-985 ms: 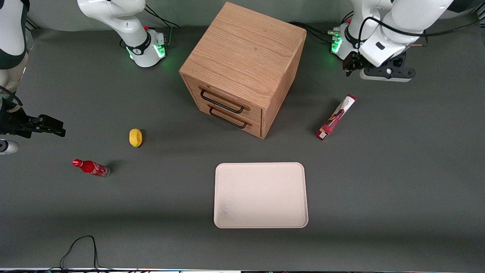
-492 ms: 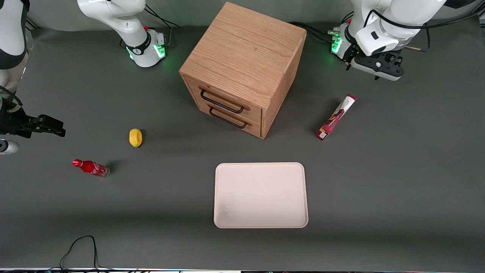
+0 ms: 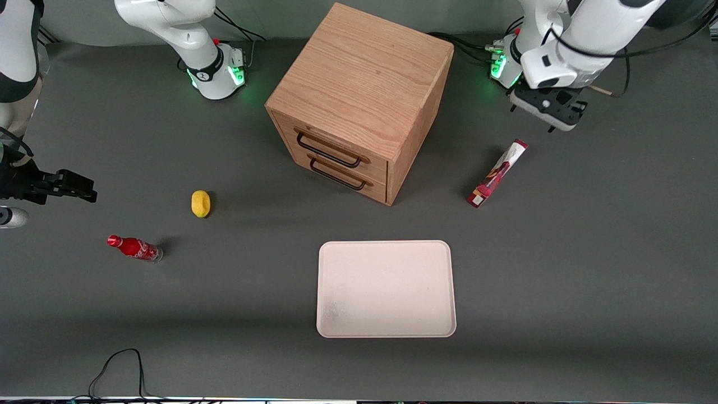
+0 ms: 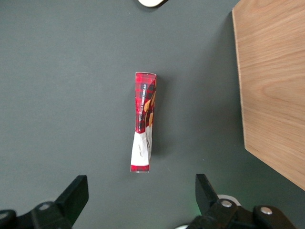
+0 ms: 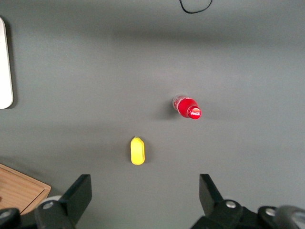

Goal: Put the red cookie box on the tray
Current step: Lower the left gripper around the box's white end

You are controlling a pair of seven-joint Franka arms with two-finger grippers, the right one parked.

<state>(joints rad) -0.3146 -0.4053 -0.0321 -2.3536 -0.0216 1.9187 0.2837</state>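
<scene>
Red cookie box (image 3: 498,173): long slim carton, red with a white end, lying flat on the grey desk (image 3: 589,252), set at a slant; in the left wrist view (image 4: 143,122) it lies lengthwise, white end nearer the hand's fingers. Landmark for all places: the wooden drawer cabinet (image 3: 359,101). The box rests beside the cabinet, toward the working arm's end of the desk, apart from it and touching nothing else. Hand (image 3: 547,109): left arm's, raised above the desk, beside the cabinet and farther from the front camera than the box, not touching the box; the wrist view shows its two dark fingers (image 4: 72,193) spread wide, with nothing between them. Tray (image 3: 386,289): pale cream-pink, rounded corners, low rim, lying flat in front of the cabinet's drawers, nearer the front camera than the cabinet and the box, well apart from both. Yellow lemon-like item (image 3: 201,203): on the desk, beside the cabinet toward the parked arm's end. Small red soda bottle (image 3: 134,248): lying on its side, farther toward that end and nearer the front camera than the yellow item.
</scene>
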